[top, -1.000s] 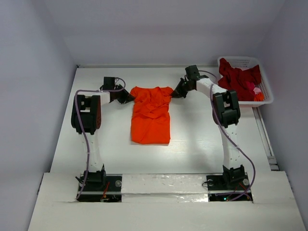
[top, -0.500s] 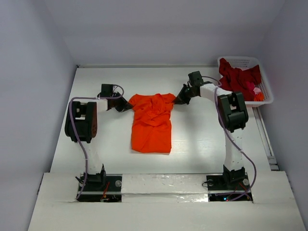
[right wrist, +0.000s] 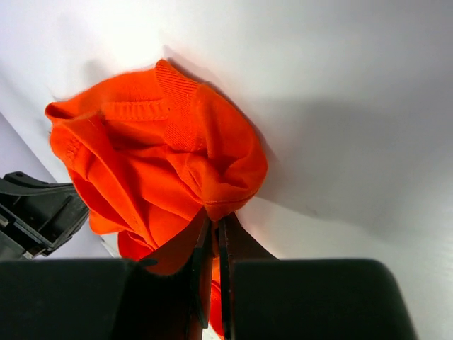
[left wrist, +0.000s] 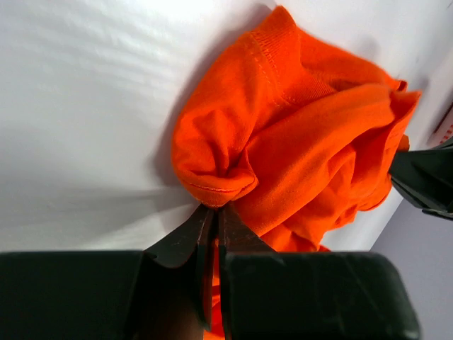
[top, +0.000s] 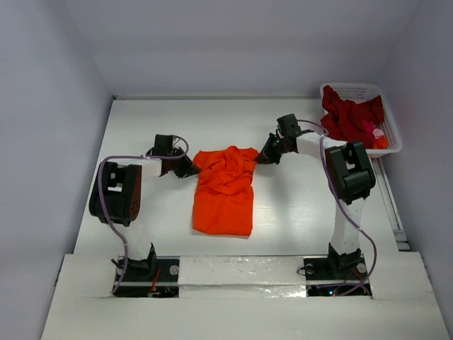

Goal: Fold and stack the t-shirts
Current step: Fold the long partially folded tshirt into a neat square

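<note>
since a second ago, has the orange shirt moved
Yes. The orange t-shirt, held by the left gripper and right gripper, has slid toward the near edge of the table, away from the white basket.

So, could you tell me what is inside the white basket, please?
The basket holds a heap of dark red t-shirts, with bits of pink and orange cloth showing; whatever lies under the heap is covered.
</note>
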{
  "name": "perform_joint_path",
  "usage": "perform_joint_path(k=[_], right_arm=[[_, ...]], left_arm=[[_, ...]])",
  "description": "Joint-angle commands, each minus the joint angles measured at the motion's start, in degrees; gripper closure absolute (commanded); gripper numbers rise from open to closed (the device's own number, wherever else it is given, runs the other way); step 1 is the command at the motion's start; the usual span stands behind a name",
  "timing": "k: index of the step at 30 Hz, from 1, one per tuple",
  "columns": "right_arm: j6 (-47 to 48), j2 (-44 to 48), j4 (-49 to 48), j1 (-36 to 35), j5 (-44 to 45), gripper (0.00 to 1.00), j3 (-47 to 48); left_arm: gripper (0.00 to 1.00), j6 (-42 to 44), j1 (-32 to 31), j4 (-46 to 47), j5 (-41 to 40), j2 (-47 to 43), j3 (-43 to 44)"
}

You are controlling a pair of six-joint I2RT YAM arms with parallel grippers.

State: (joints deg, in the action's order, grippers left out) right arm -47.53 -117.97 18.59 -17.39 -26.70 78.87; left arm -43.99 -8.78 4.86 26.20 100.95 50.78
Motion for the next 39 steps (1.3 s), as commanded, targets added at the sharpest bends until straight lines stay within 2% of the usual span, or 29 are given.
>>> perform_joint_path(k=[1, 9, 12, 15, 16, 18, 19, 20, 22, 23, 25, 28, 36, 39], right_arm=[[1.1, 3.7, -3.0, -2.1, 0.2, 1.0, -2.3], [1.3, 3.4, -2.6, -3.2, -0.5, 1.0, -2.8], [2.7, 2.2, 0.0, -3.2, -0.4, 1.0, -0.8], [4.0, 2.1, 2.4, -3.2, 0.8, 0.85, 1.8], [4.3, 2.1, 3.0, -3.2, 1.4, 0.71, 2.3], [5.1, 2.5, 4.5, -3.2, 1.9, 0.59, 4.0], [5.3, 2.6, 5.0, -3.2, 2.5, 0.44, 4.4], [5.4, 2.7, 5.4, -3.2, 2.7, 0.39, 5.3], [6.1, 2.9, 7.2, -3.2, 3.9, 0.29, 6.5], [6.2, 3.0, 7.7, -3.2, 4.3, 0.24, 6.8], [6.5, 3.4, 8.9, -3.2, 5.2, 0.14, 8.1], [6.6, 3.7, 10.8, -3.2, 7.0, 0.03, 9.4], [6.9, 2.2, 13.0, -2.1, 11.9, 0.0, 11.5], [7.1, 0.9, 12.9, -1.0, 12.5, 0.04, 11.8]], left_arm=[[1.0, 0.1, -1.7, -0.2, -0.6, -4.0, -2.5], [1.0, 0.5, -1.7, -3.9, -4.2, -5.0, -1.7], [0.93, 1.0, -1.7, -6.4, -6.0, -4.2, 1.2], [0.83, 1.5, -1.7, -8.1, -6.7, -3.0, 3.9], [0.8, 1.7, -1.2, -8.6, -6.7, -2.5, 5.7], [0.71, 2.1, -0.6, -9.8, -7.0, -2.2, 8.3], [0.67, 2.3, 0.0, -10.1, -7.4, -2.1, 9.1], [0.57, 2.6, 0.6, -10.7, -7.6, -2.0, 10.0], [0.48, 3.6, 0.6, -12.4, -8.7, -1.9, 12.6], [0.4, 3.9, 1.3, -12.9, -8.9, -1.8, 13.3], [0.32, 4.8, 1.8, -14.4, -9.6, -1.4, 14.9], [0.31, 5.1, 3.3, -14.5, -9.4, -1.2, 14.8], [0.34, 5.0, 5.2, -11.2, -7.9, 1.4, 13.8], [0.35, 4.0, 5.2, -9.3, -7.1, 2.4, 13.6]])
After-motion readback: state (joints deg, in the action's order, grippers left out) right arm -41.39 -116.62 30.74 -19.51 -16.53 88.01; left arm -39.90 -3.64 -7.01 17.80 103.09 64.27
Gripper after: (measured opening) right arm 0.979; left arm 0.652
